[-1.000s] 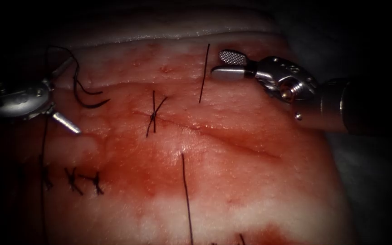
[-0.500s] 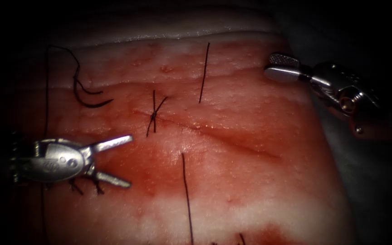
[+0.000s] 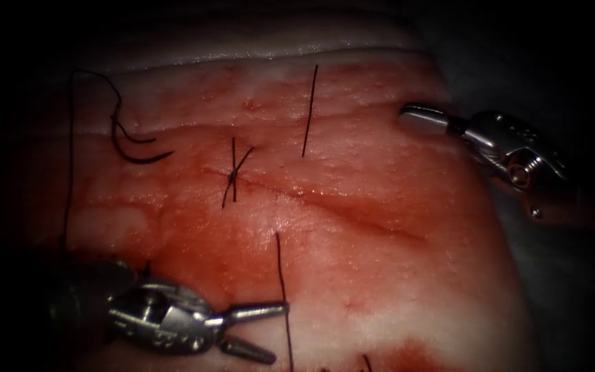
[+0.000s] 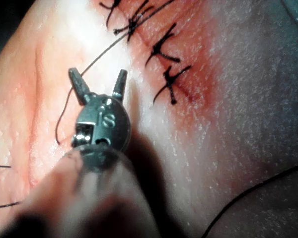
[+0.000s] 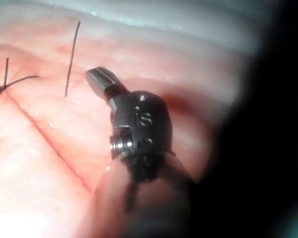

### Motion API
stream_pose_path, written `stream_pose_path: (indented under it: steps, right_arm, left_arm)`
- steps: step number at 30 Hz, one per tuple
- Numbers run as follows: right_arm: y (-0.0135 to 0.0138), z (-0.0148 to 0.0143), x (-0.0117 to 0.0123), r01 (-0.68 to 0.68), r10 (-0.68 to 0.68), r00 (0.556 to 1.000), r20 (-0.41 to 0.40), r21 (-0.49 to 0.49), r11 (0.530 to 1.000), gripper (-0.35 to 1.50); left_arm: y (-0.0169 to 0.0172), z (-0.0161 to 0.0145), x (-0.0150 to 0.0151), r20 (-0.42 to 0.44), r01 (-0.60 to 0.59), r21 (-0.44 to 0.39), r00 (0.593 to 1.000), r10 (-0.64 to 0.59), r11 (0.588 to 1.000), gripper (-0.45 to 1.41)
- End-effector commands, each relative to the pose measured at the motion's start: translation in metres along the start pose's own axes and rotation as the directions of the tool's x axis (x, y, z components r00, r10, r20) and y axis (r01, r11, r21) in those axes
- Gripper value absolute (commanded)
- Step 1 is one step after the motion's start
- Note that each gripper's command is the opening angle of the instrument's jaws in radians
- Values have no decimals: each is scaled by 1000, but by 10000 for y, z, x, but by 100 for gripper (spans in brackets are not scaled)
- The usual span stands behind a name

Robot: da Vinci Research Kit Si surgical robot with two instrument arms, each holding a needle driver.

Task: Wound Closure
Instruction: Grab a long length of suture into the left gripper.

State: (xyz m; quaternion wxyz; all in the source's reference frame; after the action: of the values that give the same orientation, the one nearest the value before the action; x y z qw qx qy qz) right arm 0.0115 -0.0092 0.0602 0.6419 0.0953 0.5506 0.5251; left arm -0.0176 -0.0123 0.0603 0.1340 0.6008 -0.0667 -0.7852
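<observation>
Left hand spread, empty; right hand closed, empty; needle lying free on tissue.

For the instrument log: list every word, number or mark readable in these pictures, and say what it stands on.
"S" on the round wrist housing of the left tool, seen in the left wrist view.
"is" or "S", partly blurred, on the wrist housing of the right tool, seen in the right wrist view.
Nothing readable on the tissue or on either tool in the endoscope view.
</observation>
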Motion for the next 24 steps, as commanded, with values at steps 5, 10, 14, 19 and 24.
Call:
stream_pose_path:
  steps: [5,10,14,19,24]
  right_arm:
    - [7,9,-22,-5,5,1000,28,0,1000,-35]
    - [6,8,-25,-7,7,1000,30,0,1000,-35]
    - [4,8,-26,-8,8,1000,29,-3,1000,-35]
    - [2,8,-27,-13,14,999,29,-4,1000,-35]
    - [1,8,-28,-12,13,1000,28,-2,1000,-35]
  left_arm:
    - [-4,8,29,-18,-77,36,997,78,996,94]
    - [1,16,30,-11,-95,38,995,96,995,82]
    - [6,24,17,-12,-109,38,994,110,993,79]
    - [7,34,12,-2,-114,48,993,115,992,2]
    - [12,34,19,-4,-119,53,993,119,992,-45]
